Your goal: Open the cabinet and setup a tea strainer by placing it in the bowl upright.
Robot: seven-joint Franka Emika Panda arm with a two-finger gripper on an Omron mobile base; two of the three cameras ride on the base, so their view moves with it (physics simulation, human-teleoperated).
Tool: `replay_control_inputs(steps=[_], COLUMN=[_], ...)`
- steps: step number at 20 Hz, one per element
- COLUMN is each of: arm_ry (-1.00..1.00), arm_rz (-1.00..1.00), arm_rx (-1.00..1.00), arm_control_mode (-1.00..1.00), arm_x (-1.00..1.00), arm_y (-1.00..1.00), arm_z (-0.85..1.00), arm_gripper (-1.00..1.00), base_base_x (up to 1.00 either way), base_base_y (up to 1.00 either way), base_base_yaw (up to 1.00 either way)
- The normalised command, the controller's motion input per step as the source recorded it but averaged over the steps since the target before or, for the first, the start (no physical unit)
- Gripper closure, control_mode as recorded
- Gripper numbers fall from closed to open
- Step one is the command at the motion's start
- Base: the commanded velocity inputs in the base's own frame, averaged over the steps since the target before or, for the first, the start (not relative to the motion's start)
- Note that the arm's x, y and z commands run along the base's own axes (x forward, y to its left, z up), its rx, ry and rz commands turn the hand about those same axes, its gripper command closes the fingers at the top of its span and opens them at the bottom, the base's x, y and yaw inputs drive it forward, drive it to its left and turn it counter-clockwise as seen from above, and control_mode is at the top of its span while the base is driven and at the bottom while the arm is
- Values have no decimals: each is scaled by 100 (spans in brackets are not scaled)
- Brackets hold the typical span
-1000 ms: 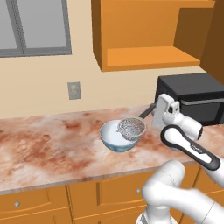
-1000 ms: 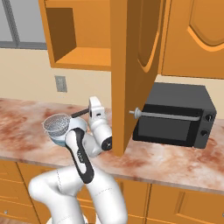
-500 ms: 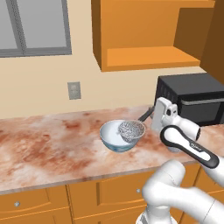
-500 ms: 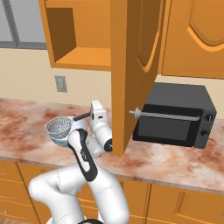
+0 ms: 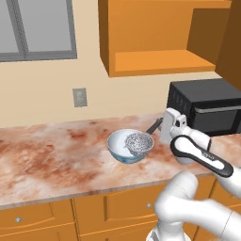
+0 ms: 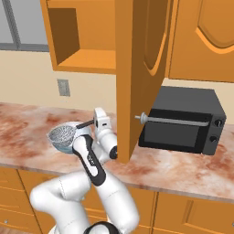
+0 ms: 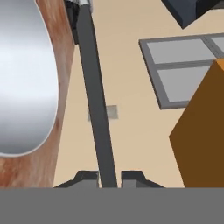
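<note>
The tool (image 7: 108, 177) is clamped on the tea strainer's (image 5: 138, 142) handle, mesh basket above the bowl (image 5: 123, 150).

The white jointed arm (image 5: 197, 150) is bent at the elbow and reached forward, its two-finger pincer (image 7: 108, 177) clamped narrowly.

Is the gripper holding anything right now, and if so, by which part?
Yes. The gripper is shut on the tea strainer, holding it by the far end of its thin black handle, while the mesh basket hovers over the bowl.
</note>
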Motion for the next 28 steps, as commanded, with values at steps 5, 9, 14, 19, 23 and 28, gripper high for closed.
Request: replay_control_inputs(steps=[5, 9, 14, 19, 23, 28], arm_ry=[0, -1, -3, -3, -2, -5], arm_rz=[0, -1, -2, -2, 0, 0], arm_rx=[0, 0, 0, 0, 0, 0], arm_control_mode=[-100, -100, -100, -100, -100, -100], arm_x=[17, 23, 23, 22, 14, 0], arm_y=[37, 29, 6, 0, 0, 0], arm_z=[-10, -14, -21, -22, -15, -12], arm_gripper=[100, 100, 100, 100, 100, 100], base_base_x=[0, 0, 0, 0, 0, 0], base_base_y=[0, 0, 0, 0, 0, 0], base_base_yaw=[0, 0, 0, 0, 0, 0])
